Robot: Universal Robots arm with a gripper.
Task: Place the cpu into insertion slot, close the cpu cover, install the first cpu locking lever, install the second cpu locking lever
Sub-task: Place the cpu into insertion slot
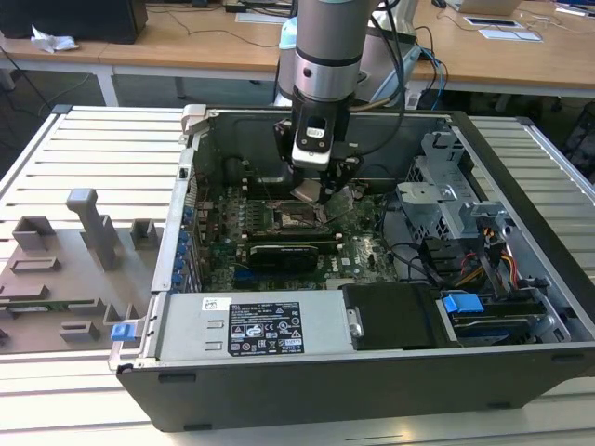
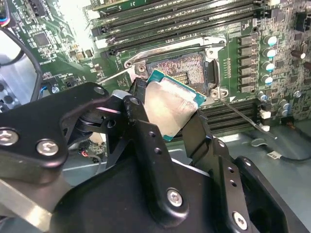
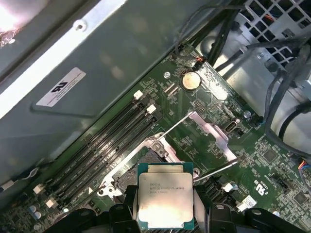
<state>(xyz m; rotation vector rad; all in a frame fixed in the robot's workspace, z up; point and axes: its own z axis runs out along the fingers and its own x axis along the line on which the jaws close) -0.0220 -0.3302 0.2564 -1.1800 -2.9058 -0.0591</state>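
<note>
**Exterior view.** An open computer case (image 1: 372,390) lies on a slatted desk (image 1: 93,139). The arm (image 1: 327,56) reaches down into the case. Its tool (image 1: 310,193) hangs just above the socket (image 1: 291,221) on the green circuit board (image 1: 367,251). A chip (image 1: 307,195) is clamped in the tool. A long black card (image 1: 290,255) lies just beside the socket, on the side nearer the camera. A silvery power box (image 1: 251,325) spans the near side of the case. Grey plastic holders (image 1: 93,232) stand on the desk at the exterior view's left, well apart from the socket.

**Second wrist view.** Two black fingers (image 2: 143,126) are closed on opposite edges of the chip (image 2: 170,104). The chip is tilted, with its pale metal face toward the camera and its green rim showing. One corner overlaps the socket (image 2: 182,65), whose dark centre is uncovered. Whether chip and socket touch cannot be told. A thin metal lever (image 2: 240,116) juts out beside the socket, and memory slots (image 2: 170,19) run beyond it.

**First wrist view.** The chip (image 3: 163,201) sits gripped between the fingers, near the socket (image 3: 133,165) and not seated in it. The cover plate (image 3: 211,138) is swung open, clear of the socket. A coin battery (image 3: 190,81) lies on the board beyond the plate.
</note>
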